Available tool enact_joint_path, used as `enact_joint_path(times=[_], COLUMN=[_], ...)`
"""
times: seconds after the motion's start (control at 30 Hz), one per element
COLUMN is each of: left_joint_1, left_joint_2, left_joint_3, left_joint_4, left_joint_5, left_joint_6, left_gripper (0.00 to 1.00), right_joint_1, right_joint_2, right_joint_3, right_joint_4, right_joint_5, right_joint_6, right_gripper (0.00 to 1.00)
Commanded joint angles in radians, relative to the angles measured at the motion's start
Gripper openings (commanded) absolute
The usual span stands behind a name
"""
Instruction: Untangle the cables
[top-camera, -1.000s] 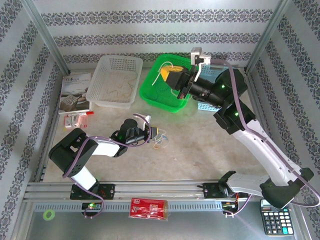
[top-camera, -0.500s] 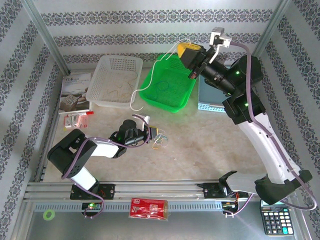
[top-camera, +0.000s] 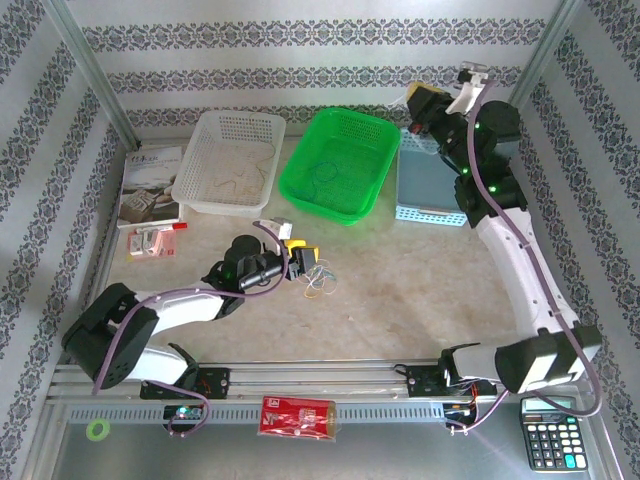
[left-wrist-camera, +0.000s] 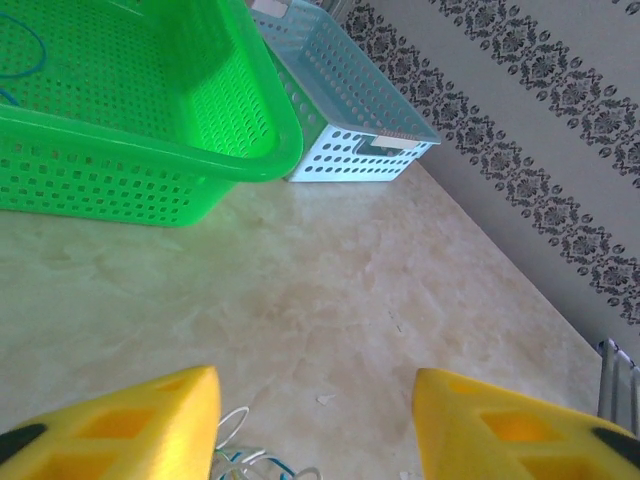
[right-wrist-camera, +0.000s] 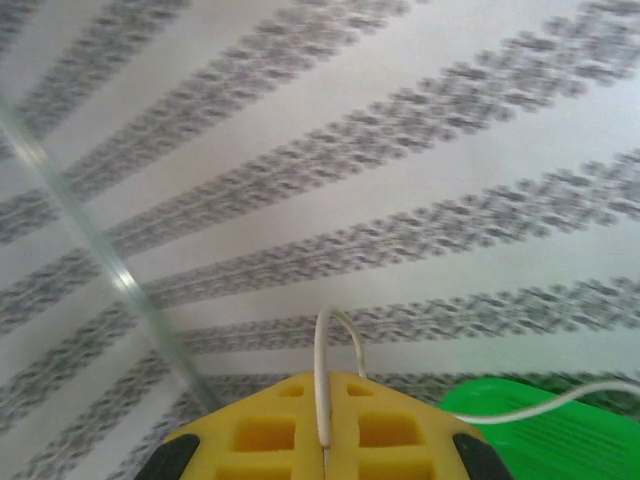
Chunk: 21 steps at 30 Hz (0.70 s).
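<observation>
The beige surface (top-camera: 400, 290) carries a green basket (top-camera: 360, 140) in the upper middle of the overhead view. At the upper right, the right gripper (right-wrist-camera: 325, 392) sits high against the wall. It is clamped on a white cable (right-wrist-camera: 319, 355) that loops above its fingers and trails right, over the basket. Left of centre, the left gripper (top-camera: 304, 256) lies low with its fingers wide apart. The tangled cables (top-camera: 320, 282) lie on the surface just right of it. In its wrist view they show at the bottom edge, between the fingers.

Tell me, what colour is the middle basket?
The middle basket is bright green, best seen in the top external view.
</observation>
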Motion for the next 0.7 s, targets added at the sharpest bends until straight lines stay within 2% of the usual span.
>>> enact_joint_path(times=[0.0,0.17,0.4,0.47,0.57,0.67], left_joint_1=[-0.012,-0.012,-0.012,-0.013,-0.013,-0.012], left_joint_2=[-0.062,-0.136,-0.244,-0.276,-0.324,-0.359], left_joint_3=[0.025,0.033,0.043,0.041,0.035,0.030], left_joint_4=[-0.085,-0.134,-0.203,-0.227,-0.256,-0.281], left_joint_5=[-0.026,-0.042,-0.066,-0.078,-0.098,-0.112], left_joint_6=[0.016,0.019,0.021,0.027,0.032,0.040], left_gripper=[0.58,0.65,0.76,0.81,0.99,1.00], right_joint_1=[-0.053,-0.106,-0.133,-0.135,-0.140,-0.144], right_joint_2=[0.038,0.105,0.192,0.204,0.211,0.216], right_joint_3=[-0.022,-0.036,-0.092,-0.114,-0.141,-0.154], right_joint_4=[0.050,0.059,0.094,0.109,0.127,0.129], right_joint_5=[0.081,0.176,0.234,0.244,0.251,0.260], right_joint_6=[0.034,0.045,0.074,0.079,0.080,0.071], right_gripper=[0.00,0.00,0.00,0.00,0.00,0.00])
